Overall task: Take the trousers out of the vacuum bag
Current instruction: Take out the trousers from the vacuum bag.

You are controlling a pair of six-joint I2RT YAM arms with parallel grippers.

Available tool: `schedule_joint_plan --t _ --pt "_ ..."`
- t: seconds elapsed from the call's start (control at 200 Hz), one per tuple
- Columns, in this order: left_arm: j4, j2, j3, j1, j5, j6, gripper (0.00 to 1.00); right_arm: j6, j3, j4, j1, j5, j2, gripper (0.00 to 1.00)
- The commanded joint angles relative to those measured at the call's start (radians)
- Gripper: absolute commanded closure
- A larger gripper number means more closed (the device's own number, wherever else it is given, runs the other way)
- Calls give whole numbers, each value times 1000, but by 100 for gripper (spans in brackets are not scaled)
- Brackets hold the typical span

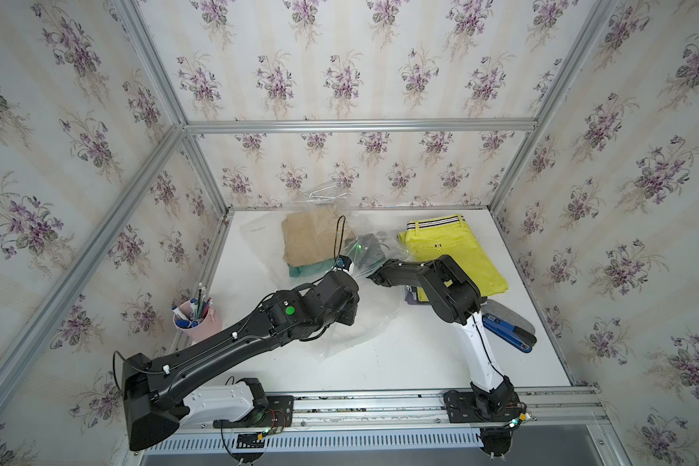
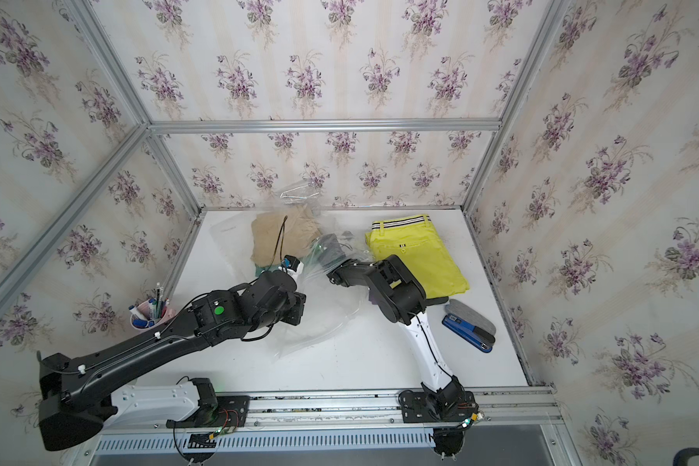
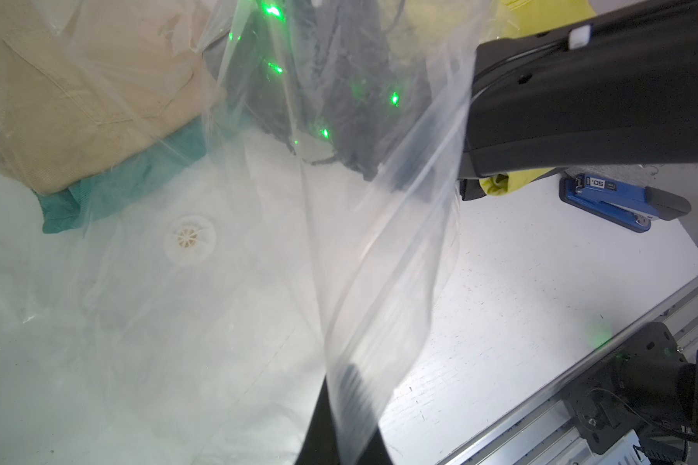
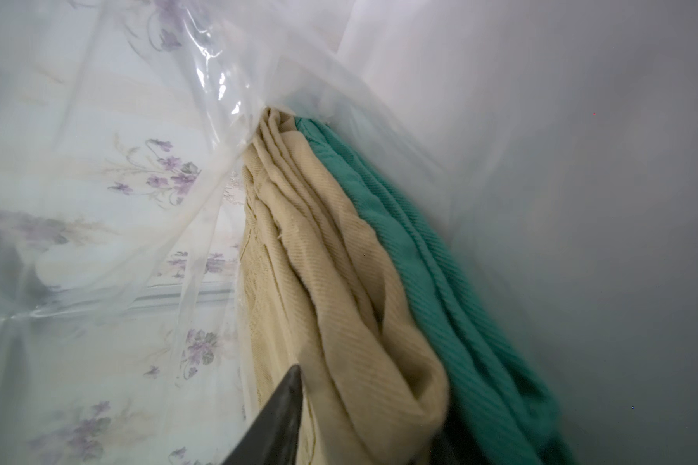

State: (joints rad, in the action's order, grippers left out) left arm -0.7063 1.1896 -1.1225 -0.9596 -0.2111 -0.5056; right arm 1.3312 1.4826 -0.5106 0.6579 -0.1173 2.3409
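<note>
The see-through vacuum bag (image 1: 360, 327) (image 2: 323, 322) lies crumpled at the table's middle and back. My left gripper (image 1: 351, 269) (image 3: 347, 402) is shut on a raised sheet of the bag's film (image 3: 379, 261). Inside the bag lie the tan trousers (image 1: 307, 238) (image 3: 77, 100) on the teal trousers (image 1: 307, 269) (image 3: 109, 189). My right gripper (image 1: 362, 252) (image 4: 363, 422) is inside the bag, with its jaws closing round the tan trousers' (image 4: 331, 282) folded edge, the teal pair (image 4: 440, 261) beside it. Yellow-green trousers (image 1: 452, 258) lie outside at the right. A purple pair (image 1: 412, 296) shows under the right arm.
A blue stapler (image 1: 505, 331) (image 3: 613, 201) on a grey pad (image 1: 505, 314) lies at the right front. A pink pen cup (image 1: 196, 318) stands at the left edge. The bag's white valve (image 3: 189, 239) faces up. Metal frame posts and papered walls close in three sides.
</note>
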Motion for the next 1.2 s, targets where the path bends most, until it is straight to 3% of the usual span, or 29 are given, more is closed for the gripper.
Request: schedule_joint_plan --t 0.0,0.205,0.569,0.959,1.194 --pt "-23 -3 3 0 -15 -4 100 -11 18 -1 -10 2 18 68" --pt "-28 -11 7 18 -28 -5 100 -61 24 -96 -9 82 2 100" --pt "-5 -29 23 91 14 6 100 -92 -98 -301 3 250 -98 100" --pt "0 -16 4 151 48 22 100 -48 -440 -522 41 320 -306 100" --pt "4 -16 10 156 67 16 100 -79 -590 -338 62 239 -436 98"
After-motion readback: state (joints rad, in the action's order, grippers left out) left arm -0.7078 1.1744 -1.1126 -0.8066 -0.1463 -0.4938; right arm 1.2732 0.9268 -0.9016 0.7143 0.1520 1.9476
